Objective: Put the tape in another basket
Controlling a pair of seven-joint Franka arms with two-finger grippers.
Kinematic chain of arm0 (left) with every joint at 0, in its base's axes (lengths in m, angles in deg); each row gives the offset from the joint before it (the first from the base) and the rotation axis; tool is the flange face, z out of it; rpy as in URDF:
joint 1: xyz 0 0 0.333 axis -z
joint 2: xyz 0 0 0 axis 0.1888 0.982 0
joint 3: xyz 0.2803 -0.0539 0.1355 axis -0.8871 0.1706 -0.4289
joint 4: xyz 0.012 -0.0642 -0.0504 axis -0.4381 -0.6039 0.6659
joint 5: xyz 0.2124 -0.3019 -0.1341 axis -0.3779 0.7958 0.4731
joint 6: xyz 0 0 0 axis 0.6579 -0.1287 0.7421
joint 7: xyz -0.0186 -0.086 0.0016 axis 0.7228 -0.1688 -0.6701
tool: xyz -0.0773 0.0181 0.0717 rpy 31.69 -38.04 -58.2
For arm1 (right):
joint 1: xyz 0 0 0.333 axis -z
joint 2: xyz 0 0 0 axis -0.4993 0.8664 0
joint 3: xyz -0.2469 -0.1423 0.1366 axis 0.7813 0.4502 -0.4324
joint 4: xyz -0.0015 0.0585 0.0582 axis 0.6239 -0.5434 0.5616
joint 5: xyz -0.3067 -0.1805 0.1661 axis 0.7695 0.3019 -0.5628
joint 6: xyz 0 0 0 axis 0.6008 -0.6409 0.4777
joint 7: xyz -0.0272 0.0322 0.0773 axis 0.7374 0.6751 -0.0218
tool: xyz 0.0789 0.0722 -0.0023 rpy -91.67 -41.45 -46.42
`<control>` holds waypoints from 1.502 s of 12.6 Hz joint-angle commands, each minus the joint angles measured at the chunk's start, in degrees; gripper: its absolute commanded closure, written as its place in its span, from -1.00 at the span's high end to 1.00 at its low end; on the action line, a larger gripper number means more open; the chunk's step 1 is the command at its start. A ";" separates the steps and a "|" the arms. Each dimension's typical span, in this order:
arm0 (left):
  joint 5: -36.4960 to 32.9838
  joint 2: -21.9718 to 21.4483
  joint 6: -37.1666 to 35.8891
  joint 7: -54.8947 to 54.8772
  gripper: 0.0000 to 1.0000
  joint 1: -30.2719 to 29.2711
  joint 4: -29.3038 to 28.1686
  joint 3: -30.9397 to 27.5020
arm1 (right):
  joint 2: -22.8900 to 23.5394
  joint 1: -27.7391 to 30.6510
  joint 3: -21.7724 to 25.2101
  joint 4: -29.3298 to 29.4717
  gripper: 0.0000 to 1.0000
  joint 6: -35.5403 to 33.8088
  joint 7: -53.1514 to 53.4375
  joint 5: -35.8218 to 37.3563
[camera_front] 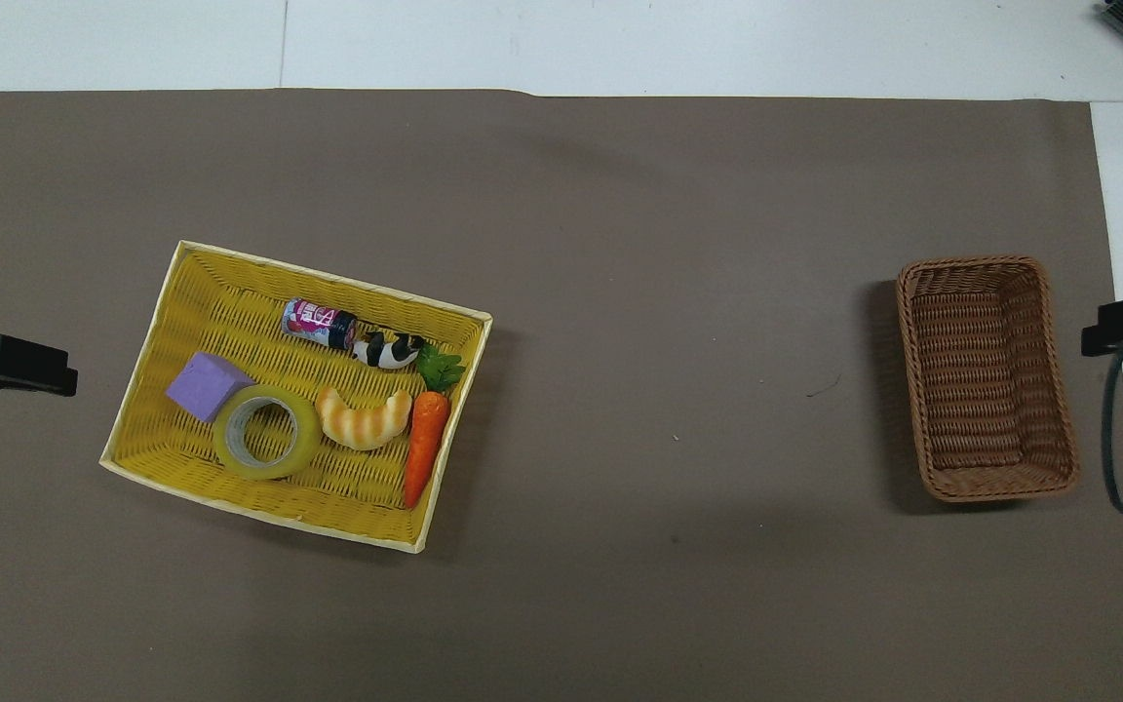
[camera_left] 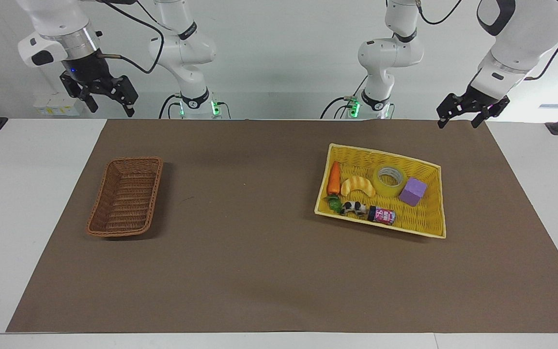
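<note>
Facing view: tape [camera_left: 389, 180] in yellow basket [camera_left: 431, 220]; left pincer [camera_left: 458, 118] and right pincer [camera_left: 109, 103] open, empty.

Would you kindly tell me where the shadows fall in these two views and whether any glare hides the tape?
Facing view: the wicker basket casts a soft shadow toward the yellow basket; the tape reads clearly, without glare. Overhead view: both baskets cast soft side shadows on the brown mat; the tape's core shows plainly.
</note>
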 commanded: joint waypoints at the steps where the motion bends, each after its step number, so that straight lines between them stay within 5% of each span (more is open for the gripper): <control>1: 0.47 -2.63 4.27 -0.12 1.00 0.77 -6.57 -0.41 | -0.77 0.01 -0.33 -0.50 1.00 0.58 -0.22 -0.33; 6: 0.65 -7.64 14.46 0.58 1.00 0.33 -19.74 -0.41 | -0.94 0.01 -0.33 -0.76 1.00 0.58 -4.10 -0.33; 11: 0.65 -7.39 24.04 1.55 1.00 0.77 -29.33 -0.41 | -0.94 0.01 -0.33 -0.76 1.00 0.50 -4.19 -0.33; 19: 0.65 4.64 43.47 1.55 1.00 1.73 -36.99 -0.41 | -0.94 0.01 -0.33 -0.76 1.00 0.50 -4.19 -0.42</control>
